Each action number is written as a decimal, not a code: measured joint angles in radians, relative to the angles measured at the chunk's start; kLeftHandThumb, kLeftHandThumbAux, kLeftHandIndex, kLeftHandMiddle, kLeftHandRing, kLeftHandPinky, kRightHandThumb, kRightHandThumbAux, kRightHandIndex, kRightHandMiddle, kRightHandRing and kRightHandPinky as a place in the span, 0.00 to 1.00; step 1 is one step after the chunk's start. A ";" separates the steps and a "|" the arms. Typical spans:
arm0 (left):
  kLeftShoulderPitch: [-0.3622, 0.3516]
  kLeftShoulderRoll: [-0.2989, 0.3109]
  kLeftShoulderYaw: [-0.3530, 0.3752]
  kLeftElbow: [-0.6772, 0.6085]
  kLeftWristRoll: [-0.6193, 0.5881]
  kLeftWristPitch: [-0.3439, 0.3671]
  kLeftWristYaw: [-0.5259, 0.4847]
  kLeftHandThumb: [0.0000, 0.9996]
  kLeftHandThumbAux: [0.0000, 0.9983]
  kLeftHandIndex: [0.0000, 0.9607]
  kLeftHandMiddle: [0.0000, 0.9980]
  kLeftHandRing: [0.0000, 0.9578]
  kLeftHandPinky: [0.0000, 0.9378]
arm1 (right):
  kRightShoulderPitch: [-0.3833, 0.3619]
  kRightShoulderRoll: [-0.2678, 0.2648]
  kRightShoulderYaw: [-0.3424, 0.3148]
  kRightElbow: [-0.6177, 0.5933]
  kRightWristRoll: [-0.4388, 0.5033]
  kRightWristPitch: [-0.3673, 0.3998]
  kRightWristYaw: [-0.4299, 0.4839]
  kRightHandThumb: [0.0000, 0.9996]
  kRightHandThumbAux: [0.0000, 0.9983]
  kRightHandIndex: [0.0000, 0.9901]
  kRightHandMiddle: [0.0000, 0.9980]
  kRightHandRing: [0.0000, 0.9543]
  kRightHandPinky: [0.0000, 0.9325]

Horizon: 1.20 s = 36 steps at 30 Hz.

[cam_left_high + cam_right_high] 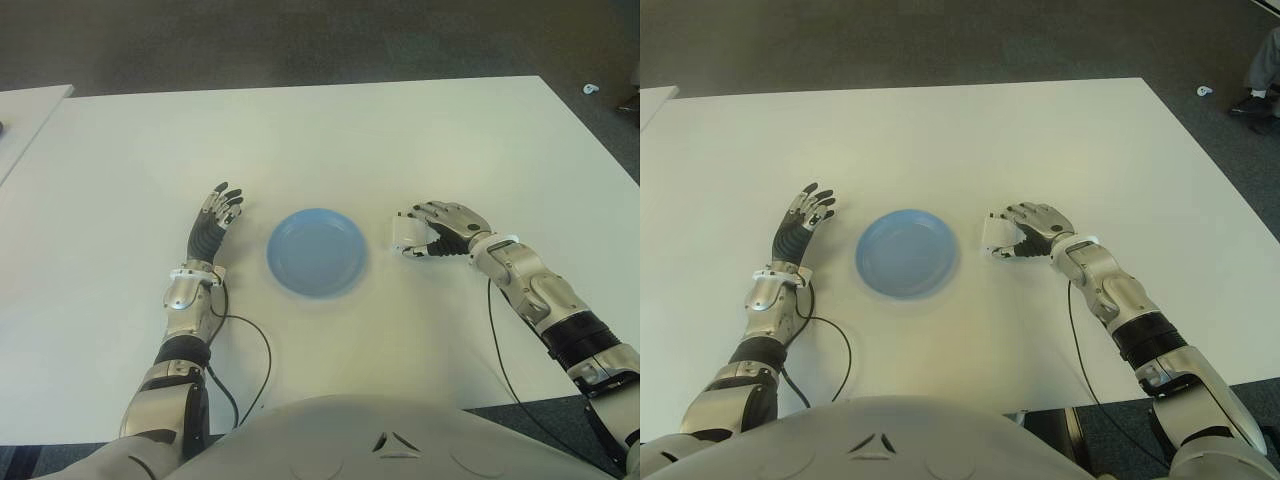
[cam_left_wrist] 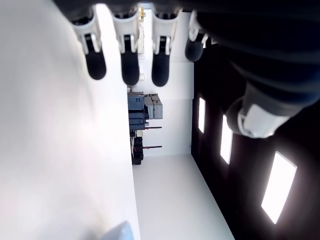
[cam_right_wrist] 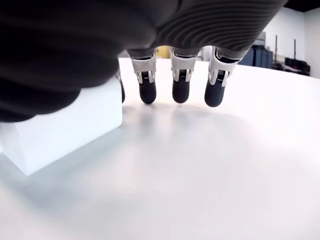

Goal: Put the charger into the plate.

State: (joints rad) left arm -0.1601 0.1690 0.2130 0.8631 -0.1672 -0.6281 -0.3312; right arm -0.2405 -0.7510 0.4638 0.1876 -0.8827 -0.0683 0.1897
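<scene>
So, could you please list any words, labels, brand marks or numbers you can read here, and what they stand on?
None can be read.
White charger, by the right hand: visible faces blank.
Blue plate: no print.
White table: no markings.
Left hand, on the plate's left: no legible label.
Room equipment in the left wrist view: too small to read.

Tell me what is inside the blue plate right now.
Nothing: the blue plate shows only its bare inside. The white charger sits on the table to its right, at the right hand, whose palm hides the charger's far side. The left hand shows left of the plate.
</scene>
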 measured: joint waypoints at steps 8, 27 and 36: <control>0.000 0.000 0.000 0.000 0.000 0.000 0.004 0.00 0.50 0.09 0.19 0.19 0.20 | 0.001 -0.019 -0.019 -0.022 0.001 -0.023 0.023 0.21 0.24 0.02 0.12 0.16 0.29; 0.001 -0.001 -0.001 0.000 0.008 -0.005 0.020 0.00 0.51 0.09 0.20 0.19 0.20 | 0.018 0.017 -0.120 0.017 0.031 -0.144 -0.223 0.56 0.45 0.44 0.64 0.67 0.75; 0.001 -0.002 -0.001 0.000 0.009 -0.008 0.024 0.00 0.50 0.09 0.19 0.19 0.19 | 0.026 0.052 -0.139 0.065 0.028 -0.164 -0.354 0.54 0.46 0.52 0.74 0.78 0.82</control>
State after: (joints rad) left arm -0.1590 0.1673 0.2116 0.8632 -0.1587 -0.6357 -0.3074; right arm -0.2142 -0.6987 0.3248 0.2523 -0.8544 -0.2320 -0.1643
